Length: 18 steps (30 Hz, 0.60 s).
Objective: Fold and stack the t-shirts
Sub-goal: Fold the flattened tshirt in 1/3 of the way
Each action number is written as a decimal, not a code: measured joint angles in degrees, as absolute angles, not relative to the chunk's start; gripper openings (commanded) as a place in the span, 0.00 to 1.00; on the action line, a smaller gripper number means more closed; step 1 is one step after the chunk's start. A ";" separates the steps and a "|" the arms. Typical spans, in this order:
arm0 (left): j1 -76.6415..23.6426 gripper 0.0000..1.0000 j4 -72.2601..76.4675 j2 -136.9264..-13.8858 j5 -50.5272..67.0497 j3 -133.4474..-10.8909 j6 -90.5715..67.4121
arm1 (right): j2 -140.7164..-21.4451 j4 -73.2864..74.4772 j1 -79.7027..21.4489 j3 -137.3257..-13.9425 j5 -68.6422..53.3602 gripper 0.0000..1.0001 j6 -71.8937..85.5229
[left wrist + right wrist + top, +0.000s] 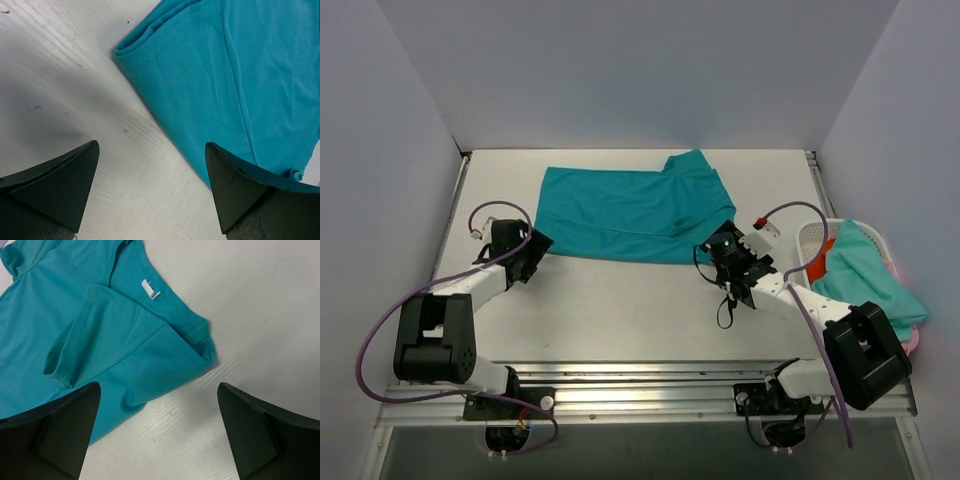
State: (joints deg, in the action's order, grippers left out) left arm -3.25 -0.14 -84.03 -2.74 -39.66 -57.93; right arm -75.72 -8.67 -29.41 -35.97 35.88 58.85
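Teal shirt (630, 212) on the desk (620, 300): soft, limp, light (it will likely sag), best pinched at its near corners; both jaws stand wide, empty.

This is a robotics lab test cell: a bare white bench (620, 310) is boxed in by plain pale walls (640, 70) on three sides. A left arm (470, 285) and a right arm (800, 300) are bolted to a metal rail (640, 390) at its near edge, with purple cables (375, 330) looping loose.
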 measured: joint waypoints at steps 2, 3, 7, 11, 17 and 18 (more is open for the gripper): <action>-3.68 0.97 1.52 -85.45 -2.76 -39.66 -58.48 | -76.25 -9.17 -29.41 -35.94 35.59 0.99 59.68; -3.73 0.97 2.15 -86.13 -2.76 -39.66 -58.76 | -76.71 -9.65 -29.41 -35.86 35.53 0.99 60.05; -3.79 0.97 5.08 -88.53 -2.72 -39.68 -59.86 | -80.03 -11.11 -29.41 -35.18 34.48 0.99 61.19; -3.79 0.97 7.27 -89.67 -2.76 -39.90 -60.47 | -84.49 -13.04 -29.41 -34.24 32.71 0.99 62.06; -3.79 0.97 8.45 -91.02 -3.03 -40.84 -61.06 | -87.85 -17.43 -29.30 -33.91 32.80 0.97 62.11; -3.79 0.98 8.49 -91.20 -3.16 -40.97 -61.08 | -88.29 -18.13 -29.28 -34.09 32.93 0.97 62.02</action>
